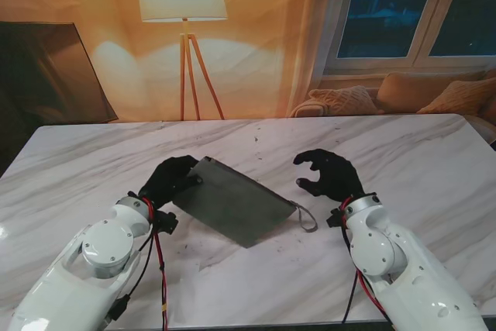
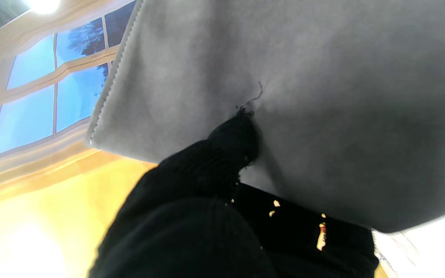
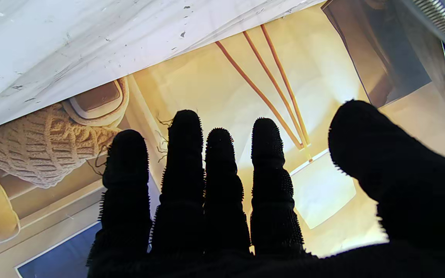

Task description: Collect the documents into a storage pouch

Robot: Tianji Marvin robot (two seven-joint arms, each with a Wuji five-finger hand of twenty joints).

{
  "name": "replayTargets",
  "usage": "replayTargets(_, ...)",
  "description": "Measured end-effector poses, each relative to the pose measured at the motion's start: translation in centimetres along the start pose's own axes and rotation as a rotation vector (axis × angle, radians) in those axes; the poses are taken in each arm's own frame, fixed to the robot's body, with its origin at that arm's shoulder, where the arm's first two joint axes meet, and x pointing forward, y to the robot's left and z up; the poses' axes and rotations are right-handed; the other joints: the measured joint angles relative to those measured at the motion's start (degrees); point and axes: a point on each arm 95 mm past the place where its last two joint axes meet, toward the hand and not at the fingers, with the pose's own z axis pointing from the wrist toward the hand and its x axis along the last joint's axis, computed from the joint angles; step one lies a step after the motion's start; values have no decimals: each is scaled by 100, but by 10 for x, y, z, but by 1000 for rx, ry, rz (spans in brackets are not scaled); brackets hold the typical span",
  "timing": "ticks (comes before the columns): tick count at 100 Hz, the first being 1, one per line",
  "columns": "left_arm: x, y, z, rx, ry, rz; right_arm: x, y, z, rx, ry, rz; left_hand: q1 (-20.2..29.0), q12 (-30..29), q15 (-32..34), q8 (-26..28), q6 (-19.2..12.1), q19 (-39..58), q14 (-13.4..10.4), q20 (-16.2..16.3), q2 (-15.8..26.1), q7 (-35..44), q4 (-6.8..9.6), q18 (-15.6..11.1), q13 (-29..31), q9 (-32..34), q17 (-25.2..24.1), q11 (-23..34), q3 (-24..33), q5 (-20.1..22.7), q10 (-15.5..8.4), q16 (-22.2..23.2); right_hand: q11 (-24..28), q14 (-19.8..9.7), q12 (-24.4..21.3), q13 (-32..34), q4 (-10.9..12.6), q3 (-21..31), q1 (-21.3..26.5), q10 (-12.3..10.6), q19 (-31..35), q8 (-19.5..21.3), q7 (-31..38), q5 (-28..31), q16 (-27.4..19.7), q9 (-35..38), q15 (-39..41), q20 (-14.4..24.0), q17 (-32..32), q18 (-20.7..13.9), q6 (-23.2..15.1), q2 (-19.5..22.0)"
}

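Both white arms rise from the near corners of the stand view, red and black cables running along each forearm.

Left hand (image 1: 167, 180), black-gloved, grips the left end of the grey pouch (image 1: 232, 201). In the left wrist view a fingertip (image 2: 233, 133) presses into the pouch fabric (image 2: 323, 96), with other gloved fingers under its edge (stitched seam visible along one side). The pouch sits tilted, its held end raised off the marble table (image 1: 403, 153), its right end lower, near or on the surface; contact cannot be told. A thin wrist strap (image 1: 304, 217) loops out from that right corner.

Right hand (image 1: 329, 174) hovers just right of the pouch, apart from it, holding nothing. Fingers are curled and separated, thumb set apart; the right wrist view shows four fingers (image 3: 185, 162) side by side and the thumb (image 3: 365, 139) well off to one side.

Beyond the far table edge: floor lamp (image 1: 183, 5) with wooden tripod legs against an orange-lit wall, cushions (image 1: 345, 101) under a window (image 1: 418, 5).
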Motion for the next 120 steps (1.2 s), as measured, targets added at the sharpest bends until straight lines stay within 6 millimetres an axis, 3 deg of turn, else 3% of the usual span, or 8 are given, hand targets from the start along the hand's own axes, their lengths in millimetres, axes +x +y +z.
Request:
replayTargets(41, 9, 2, 11, 14, -17, -81, -3, -3, 0, 12, -32, 31, -1, -77, 6, 0, 0, 54, 1, 9, 0, 0, -3, 107, 358, 2, 355, 127, 15, -1, 25, -126, -110, 0, -39, -296, 1, -218, -156, 0, -280, -19, -128, -147, -2, -141, -146, -24, -220, 2, 85, 9)
replayTargets(59, 12, 2, 21, 72, -33, -141, -5, 0, 0, -12, -39, 33, -2, -88, 24, 1, 9, 108, 1, 17, 0, 0, -3, 187, 641, 7, 601, 231, 15, -9, 61, -194, -43, 0, -59, -538, 2, -280, -166, -1, -657, -19, -170, -226, -73, -237, -304, -109, -434, -105, 137, 211)
replayTargets(92, 1, 8, 42, 140, -95, -230, -6, 2, -2, -23, -36, 32, -2, -97, 75, 3, 19, 127, 1, 78, 0, 0, -3, 216, 701, 7, 666, 256, 16, -15, 74, -299, -210, 0, -208, -659, 4, -341, -213, -7, -1345, -75, -302, -294, -295, -355, -669, -335, -606, -352, 134, 211)
replayTargets(120, -17, 18, 59, 184, -147, -233, -2, -2, -8, -8, -35, 64, -2, -188, 62, -147, 27, 129, 4, 80, 25, 0, -3, 217, 694, 5, 623, 259, -43, -27, 75, -422, -423, -2, -411, -953, 5, -420, -213, -83, -1715, -108, -435, -572, -487, -464, -939, -452, -771, -366, -33, 307)
